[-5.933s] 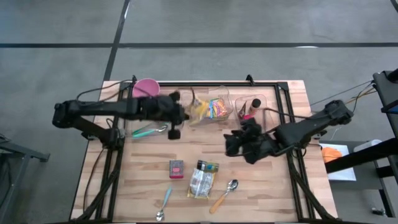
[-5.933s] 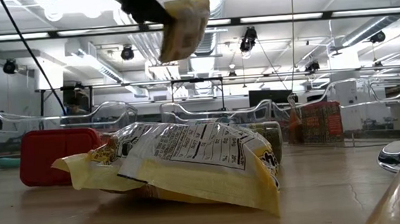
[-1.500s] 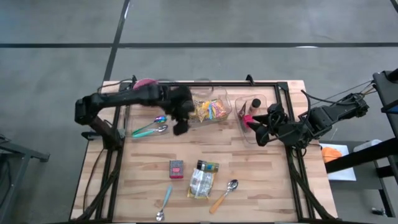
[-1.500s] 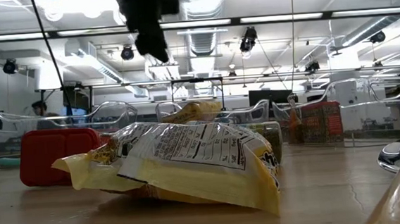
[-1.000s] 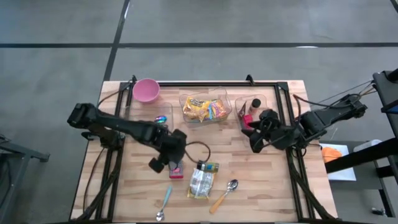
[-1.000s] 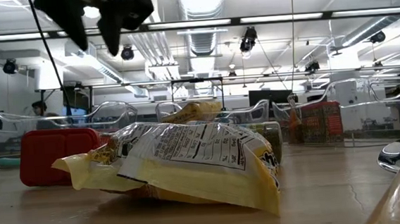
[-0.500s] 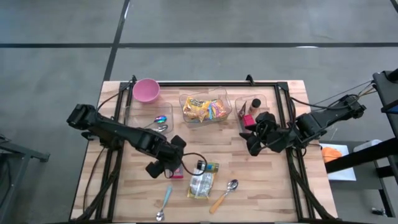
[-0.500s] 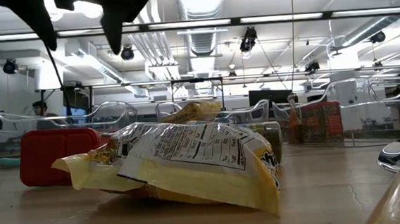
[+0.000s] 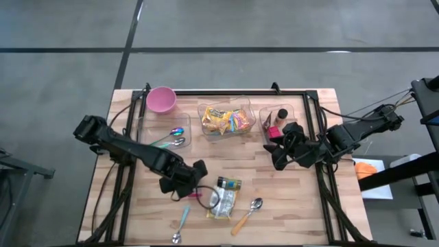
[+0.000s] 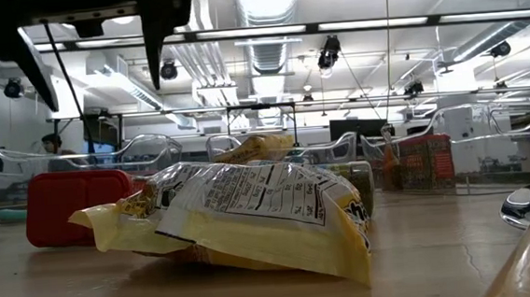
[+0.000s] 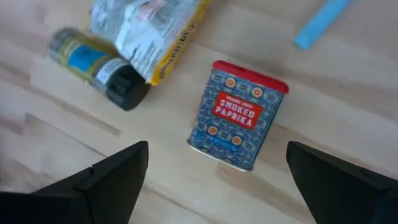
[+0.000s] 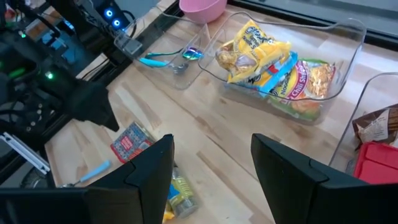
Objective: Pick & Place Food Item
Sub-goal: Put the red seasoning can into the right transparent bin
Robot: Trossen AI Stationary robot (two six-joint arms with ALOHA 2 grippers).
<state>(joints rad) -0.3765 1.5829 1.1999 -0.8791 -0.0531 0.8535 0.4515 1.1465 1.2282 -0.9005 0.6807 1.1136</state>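
Wooden slats formed the table (image 9: 288, 199), which carried every item in the scene. The left gripper (image 9: 184, 184) hung directly above the smoked paprika tin (image 11: 239, 115), pointing steeply down. Its two dark fingers (image 11: 112, 174) were spread wide, one on each side of the tin in the left wrist view, and neither finger touched it. The tin lay flat on the wood with its red end away from the fingers. Just beside it lay a yellow-edged snack bag (image 9: 221, 201) and a small spice jar (image 11: 93, 65) with a blue label and a black cap; the bag overlapped the jar's end. A blue-handled spoon (image 9: 182, 223) lay near the table's front edge, and an orange-handled spoon (image 9: 248, 214) lay on the other side of the bag.

At the back of the table stood a pink bowl (image 9: 161, 99), a clear bin (image 9: 206, 130) holding several bright snack packets (image 12: 273, 62), and a second clear bin (image 9: 264, 127) holding a red box and a dark-topped item. Two more spoons (image 9: 168, 139) lay in a shallow clear tray near the bowl.

The right gripper (image 9: 280, 156) was raised just in front of the second bin, tilted downward. Its fingers (image 12: 149, 168) stood apart with nothing between them.
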